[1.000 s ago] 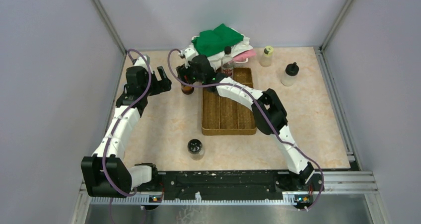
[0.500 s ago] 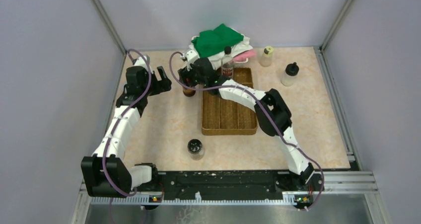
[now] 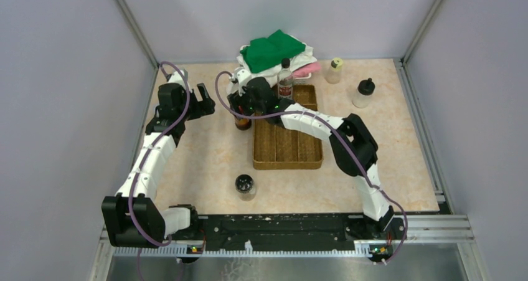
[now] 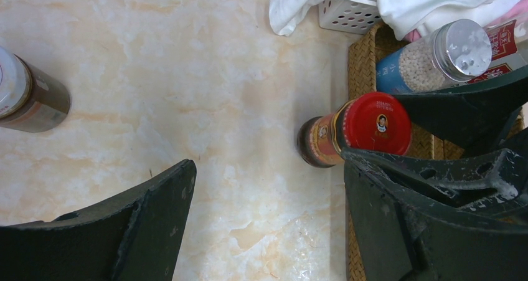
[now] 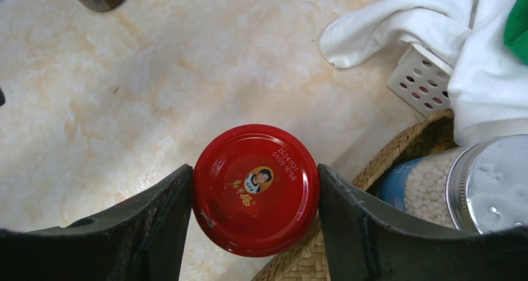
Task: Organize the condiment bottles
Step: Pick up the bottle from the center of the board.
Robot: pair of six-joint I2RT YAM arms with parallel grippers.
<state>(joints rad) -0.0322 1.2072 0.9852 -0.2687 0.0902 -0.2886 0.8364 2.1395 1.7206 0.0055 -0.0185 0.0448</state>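
Note:
My right gripper (image 3: 244,108) is shut on a red-lidded jar (image 3: 242,123) beside the left rim of the brown tray (image 3: 287,159). In the right wrist view both fingers press the red lid (image 5: 255,189). My left gripper (image 3: 202,101) is open and empty over bare table, left of that jar (image 4: 373,123). A grey-lidded bottle (image 4: 436,53) stands in the tray's far left corner. A tall black-capped bottle (image 3: 285,78) stands at the tray's back. A yellowish-lidded bottle (image 3: 334,70), a black-capped white bottle (image 3: 363,93) and a black-lidded jar (image 3: 245,185) stand on the table.
A pile of green and white cloths (image 3: 274,50) covers a white perforated basket (image 5: 420,75) behind the tray. A brown white-lidded jar (image 4: 28,94) stands left of my left gripper. Grey walls close in the table on three sides.
My right gripper has moved with the red-lidded jar a little nearer and rightward, along the tray's left rim. The left arm has not moved.

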